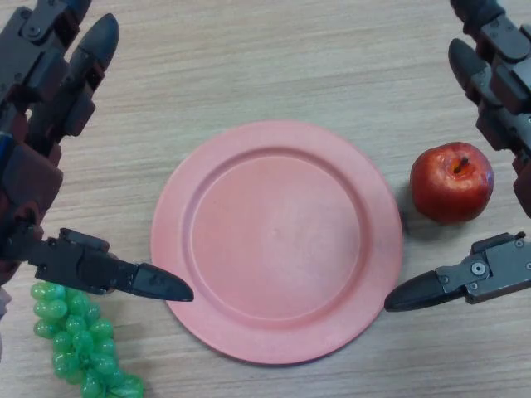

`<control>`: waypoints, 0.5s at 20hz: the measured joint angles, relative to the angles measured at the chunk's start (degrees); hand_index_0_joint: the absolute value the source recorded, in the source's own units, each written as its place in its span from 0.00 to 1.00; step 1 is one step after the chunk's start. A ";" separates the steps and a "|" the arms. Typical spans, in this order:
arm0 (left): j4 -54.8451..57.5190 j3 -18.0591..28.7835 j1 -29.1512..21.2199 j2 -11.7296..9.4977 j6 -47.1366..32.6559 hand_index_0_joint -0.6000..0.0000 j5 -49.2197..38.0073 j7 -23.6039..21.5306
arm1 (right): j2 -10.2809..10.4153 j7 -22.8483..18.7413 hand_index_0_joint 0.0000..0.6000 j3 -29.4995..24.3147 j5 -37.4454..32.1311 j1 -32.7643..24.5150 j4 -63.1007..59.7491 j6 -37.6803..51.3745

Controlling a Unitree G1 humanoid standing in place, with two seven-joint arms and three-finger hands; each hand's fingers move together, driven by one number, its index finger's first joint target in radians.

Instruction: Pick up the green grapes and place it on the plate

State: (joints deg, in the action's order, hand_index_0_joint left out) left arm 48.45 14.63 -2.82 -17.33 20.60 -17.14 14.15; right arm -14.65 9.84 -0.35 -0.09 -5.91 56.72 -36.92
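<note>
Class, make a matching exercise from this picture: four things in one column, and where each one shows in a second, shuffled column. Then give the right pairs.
Things:
1. plate
2. apple
3. grapes
4. left hand

Places:
A. bottom left corner
B. middle of the table
C. right of the plate
D. left edge, above the grapes

Pairs: 1-B, 2-C, 3-A, 4-D

red apple (451, 182) (stem up), resting on wood-grain table (274, 58), near the right edge

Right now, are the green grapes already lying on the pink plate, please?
No, the green grapes lie on the table beside the plate, beneath the left hand.
</note>
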 measured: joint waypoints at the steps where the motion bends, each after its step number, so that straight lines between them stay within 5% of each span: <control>1: -0.05 0.00 0.00 0.00 0.00 1.00 -0.02 0.00 | 0.00 0.00 0.00 0.00 -0.07 -0.35 0.00 0.00; 10: -0.89 0.44 2.45 0.32 -0.09 1.00 -0.19 0.57 | 0.03 0.03 0.00 0.07 -0.06 -1.62 -0.01 -0.03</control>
State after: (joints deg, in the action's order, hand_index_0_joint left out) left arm 47.56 15.06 -0.37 -17.01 20.51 -17.33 14.72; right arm -14.62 9.87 -0.28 -0.15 -7.53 56.70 -36.95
